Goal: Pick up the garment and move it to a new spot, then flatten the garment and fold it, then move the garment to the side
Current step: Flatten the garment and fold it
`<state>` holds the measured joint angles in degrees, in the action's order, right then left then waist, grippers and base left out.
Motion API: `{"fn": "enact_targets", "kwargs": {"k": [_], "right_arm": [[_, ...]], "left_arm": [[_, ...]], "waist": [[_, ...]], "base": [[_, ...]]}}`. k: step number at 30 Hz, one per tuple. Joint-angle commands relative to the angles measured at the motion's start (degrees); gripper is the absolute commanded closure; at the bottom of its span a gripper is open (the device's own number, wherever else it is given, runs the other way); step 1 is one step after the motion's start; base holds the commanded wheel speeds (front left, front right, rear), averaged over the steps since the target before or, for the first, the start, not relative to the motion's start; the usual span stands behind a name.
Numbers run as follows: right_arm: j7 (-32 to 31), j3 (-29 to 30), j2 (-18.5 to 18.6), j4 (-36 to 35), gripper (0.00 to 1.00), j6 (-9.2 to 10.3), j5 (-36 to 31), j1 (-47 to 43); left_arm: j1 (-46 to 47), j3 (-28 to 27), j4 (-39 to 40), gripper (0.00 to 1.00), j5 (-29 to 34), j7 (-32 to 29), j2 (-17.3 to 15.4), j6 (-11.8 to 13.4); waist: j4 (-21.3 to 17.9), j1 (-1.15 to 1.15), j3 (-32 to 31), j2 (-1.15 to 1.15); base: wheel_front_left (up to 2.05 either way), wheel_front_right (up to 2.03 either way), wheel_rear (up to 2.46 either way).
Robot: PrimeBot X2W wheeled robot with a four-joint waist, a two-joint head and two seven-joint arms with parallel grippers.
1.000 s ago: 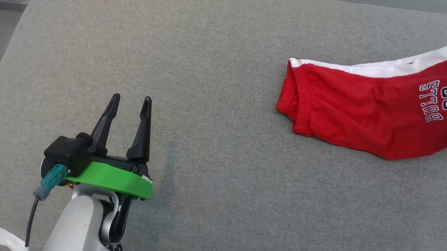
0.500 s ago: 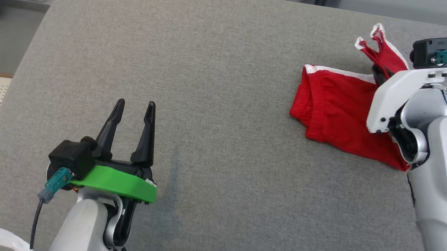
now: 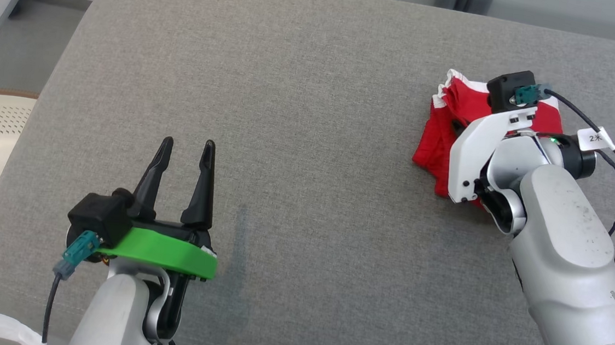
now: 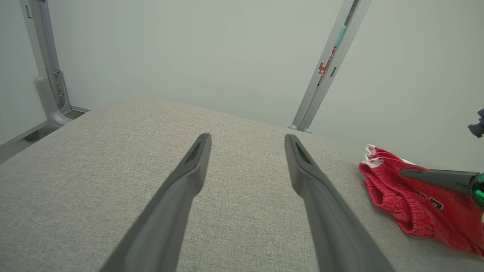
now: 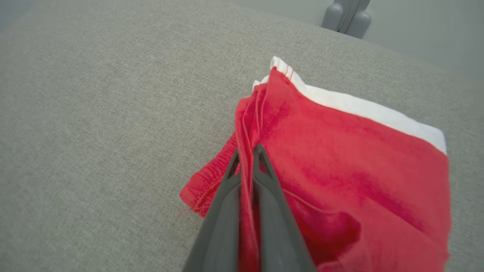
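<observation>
**Shorts (image 3: 439, 133) near far edge**

The shorts lie bunched by the cushion's (image 3: 315, 74) far edge on its right side, with a fold pinched in the right gripper (image 5: 246, 151). The left gripper (image 3: 188, 142) (fingers spread wide) hovers front-left, with open cushion between.

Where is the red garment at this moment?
In the head view, the red garment sits bunched at the right of the grey cushion, pinched by the right tool.
</observation>
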<state>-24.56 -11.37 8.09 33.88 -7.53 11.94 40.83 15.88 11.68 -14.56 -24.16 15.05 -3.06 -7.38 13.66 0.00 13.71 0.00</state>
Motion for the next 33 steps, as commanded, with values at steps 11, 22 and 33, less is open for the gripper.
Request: {"fn": "enact_targets", "kwargs": {"k": [11, 22, 33], "right_arm": [[2.1, -2.5, -2.3, -6.7, 0.0, 0.1, 18.4, 0.6], [5.2, 3.3, 8.0, -5.1, 0.45, 0.06, 7.4, -2.1], [6.9, 0.5, 7.1, 0.4, 1.0, 0.06, 2.8, -6.6]], "left_arm": [[-1.8, -1.2, -0.1, 0.0, 0.2, 0.1, 0.0, -0.2], [-1.9, -0.6, 0.0, 0.0, 0.4, 0.1, 0.0, -0.2], [-0.4, -0.5, 0.0, 0.0, -0.1, 0.1, 0.0, -0.2]], "waist": [[-2.6, 0.0, -1.6, 0.0], [-4.5, 0.0, -2.6, 0.0], [-4.4, 0.0, -1.7, 0.0]], "base": [[0.0, 0.0, 0.0], [0.0, 0.0, 0.0], [0.0, 0.0, 0.0]]}}
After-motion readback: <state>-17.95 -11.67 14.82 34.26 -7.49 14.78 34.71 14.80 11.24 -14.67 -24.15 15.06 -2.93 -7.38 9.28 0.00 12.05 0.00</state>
